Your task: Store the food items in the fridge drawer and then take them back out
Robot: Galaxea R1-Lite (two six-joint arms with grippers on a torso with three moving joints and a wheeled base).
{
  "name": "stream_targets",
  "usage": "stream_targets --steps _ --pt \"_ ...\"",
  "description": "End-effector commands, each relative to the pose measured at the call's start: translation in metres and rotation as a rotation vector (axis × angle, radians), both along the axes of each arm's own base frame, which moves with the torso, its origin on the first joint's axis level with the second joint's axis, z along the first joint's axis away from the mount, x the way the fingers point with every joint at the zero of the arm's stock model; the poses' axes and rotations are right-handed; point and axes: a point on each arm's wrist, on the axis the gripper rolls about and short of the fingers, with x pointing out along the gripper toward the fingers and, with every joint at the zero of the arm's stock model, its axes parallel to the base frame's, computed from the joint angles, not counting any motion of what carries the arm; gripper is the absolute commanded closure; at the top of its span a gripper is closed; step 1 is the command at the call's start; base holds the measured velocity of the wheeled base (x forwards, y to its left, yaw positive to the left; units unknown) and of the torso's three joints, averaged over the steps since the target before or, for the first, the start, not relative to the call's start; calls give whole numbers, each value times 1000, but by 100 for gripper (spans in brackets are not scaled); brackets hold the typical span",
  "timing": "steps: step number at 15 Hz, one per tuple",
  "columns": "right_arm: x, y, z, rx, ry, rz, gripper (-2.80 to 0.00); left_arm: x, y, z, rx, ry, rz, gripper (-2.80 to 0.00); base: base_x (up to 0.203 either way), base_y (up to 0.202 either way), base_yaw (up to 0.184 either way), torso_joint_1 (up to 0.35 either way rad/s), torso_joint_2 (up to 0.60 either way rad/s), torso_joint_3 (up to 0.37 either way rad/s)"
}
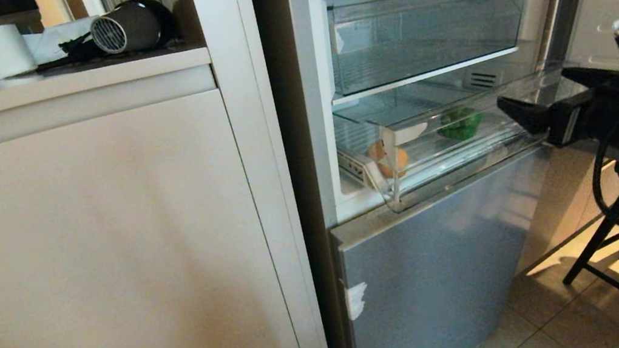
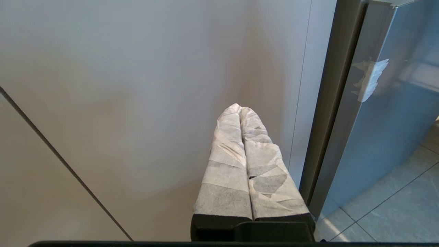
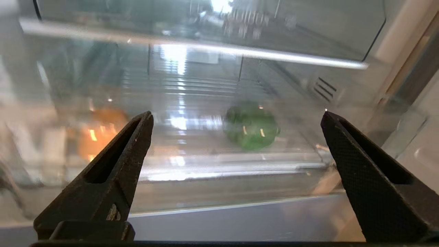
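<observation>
Fingers (image 3: 116, 164) on my R gripper (image 3: 236, 116) spread wide, empty. Pepper (image 3: 251, 129) ahead between tips, potato (image 3: 97, 135) beyond one finger; both inside drawer (image 3: 219, 192), stowed. L gripper (image 2: 240, 109) pressed together, parked.

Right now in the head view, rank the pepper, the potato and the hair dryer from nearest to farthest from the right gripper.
1. Pepper: in the drawer, on the side nearest the open right gripper.
2. Potato: at the drawer's far end, by its left front corner.
3. Hair dryer: up on the counter, left of the fridge.
</observation>
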Motion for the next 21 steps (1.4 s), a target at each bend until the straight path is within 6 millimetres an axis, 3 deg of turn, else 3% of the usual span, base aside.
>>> stream_targets --steps 1,4,7,8,10,13,16,18,21 --pt "-7 -2 25 9 64 10 -280 1 0 -3 1 11 0 0 0 0 0 0 0 0" --pt "-9 -7 63 64 248 49 -280 1 0 -3 1 10 0 0 0 0 0 0 0 0" --pt "-15 -18 79 151 325 52 -280 1 0 -3 1 10 0 0 0 0 0 0 0 0" --pt "-24 -19 75 155 338 46 -280 1 0 -3 1 11 0 0 0 0 0 0 0 0" --pt "-62 -23 65 137 338 18 -280 1 0 -3 1 10 0 0 0 0 0 0 0 0" --pt "-134 -29 55 105 250 -12 -280 1 0 -3 1 11 0 0 0 0 0 0 0 0" --pt "-203 -33 25 88 160 -33 -280 1 0 -3 1 11 0 0 0 0 0 0 0 0" --pt "-233 -34 2 81 118 -46 -280 1 0 -3 1 11 0 0 0 0 0 0 0 0" --pt "-250 -34 -31 76 120 -64 -280 1 0 -3 1 11 0 0 0 0 0 0 0 0"
